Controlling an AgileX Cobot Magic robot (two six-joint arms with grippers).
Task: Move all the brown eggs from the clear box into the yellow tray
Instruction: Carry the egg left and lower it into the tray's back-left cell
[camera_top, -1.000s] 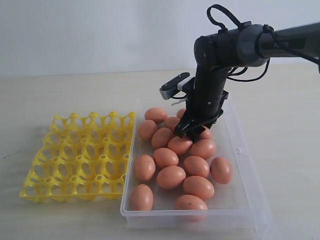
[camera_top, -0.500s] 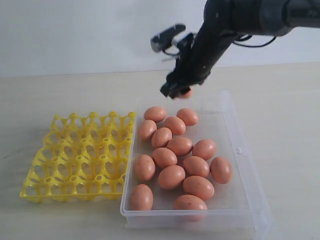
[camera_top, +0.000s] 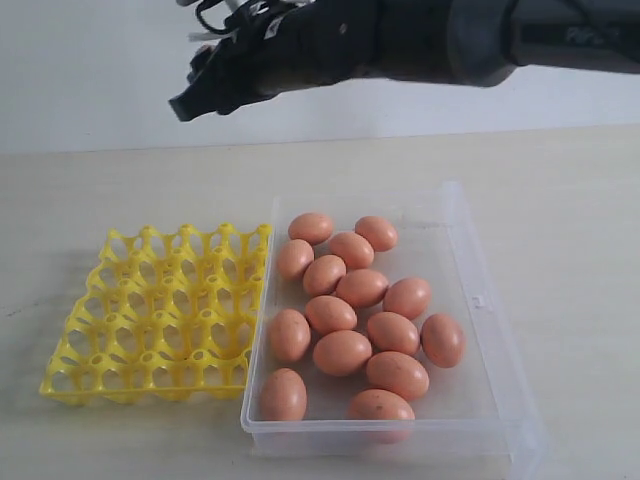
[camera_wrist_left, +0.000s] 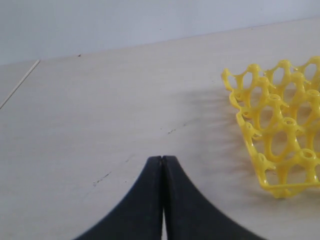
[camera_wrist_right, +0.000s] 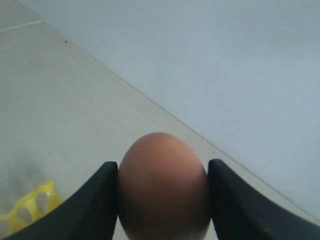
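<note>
While R gripper (camera_wrist_right: 161, 167) pinches one brown egg (camera_wrist_right: 162, 187) aloft — L gripper (camera_wrist_left: 161, 161) sits pressed together near yellow tray (camera_wrist_left: 260, 160).

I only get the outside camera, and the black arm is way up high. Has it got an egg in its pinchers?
Observer: Yes. The right wrist view shows the right gripper shut on a brown egg, one jaw on each side.
Operator: Where's the other arm? I can't see it!
Observer: The left wrist view shows the left gripper shut with nothing in it, above the table, near a corner of the yellow tray.
</note>
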